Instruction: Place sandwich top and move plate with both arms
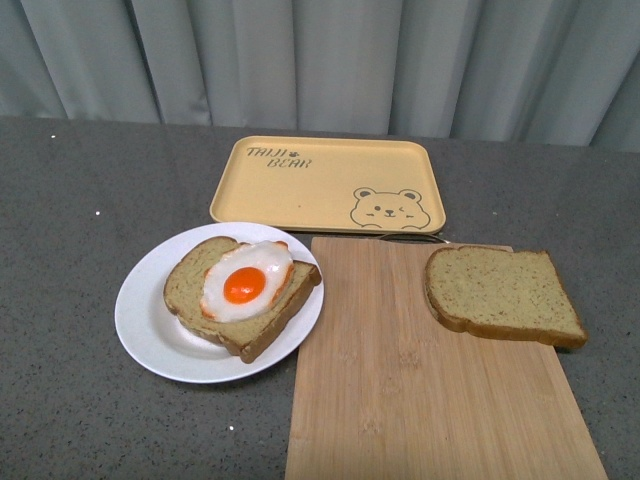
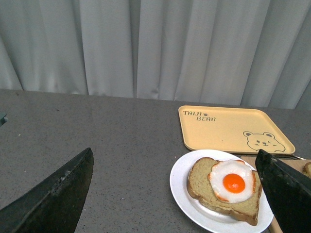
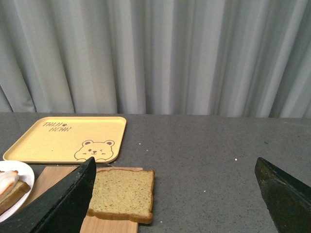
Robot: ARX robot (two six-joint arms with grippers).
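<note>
The sandwich top (image 1: 503, 293) is a plain tan speckled slice lying flat on the right part of a wooden board (image 1: 430, 380); it also shows in the right wrist view as the bread slice (image 3: 122, 194). The white plate (image 1: 150, 325) sits left of the board and carries a bread slice with a fried egg (image 1: 245, 285). In the left wrist view the plate (image 2: 182, 187) lies ahead of my open left gripper (image 2: 177, 194), toward its right finger. My right gripper (image 3: 175, 194) is open and empty, the slice beside its left finger. Neither arm shows in the front view.
A yellow tray with a bear drawing (image 1: 330, 185) lies behind the plate and board. The dark grey tabletop (image 1: 70, 220) spreads to both sides. Grey curtains (image 1: 320, 60) close off the back.
</note>
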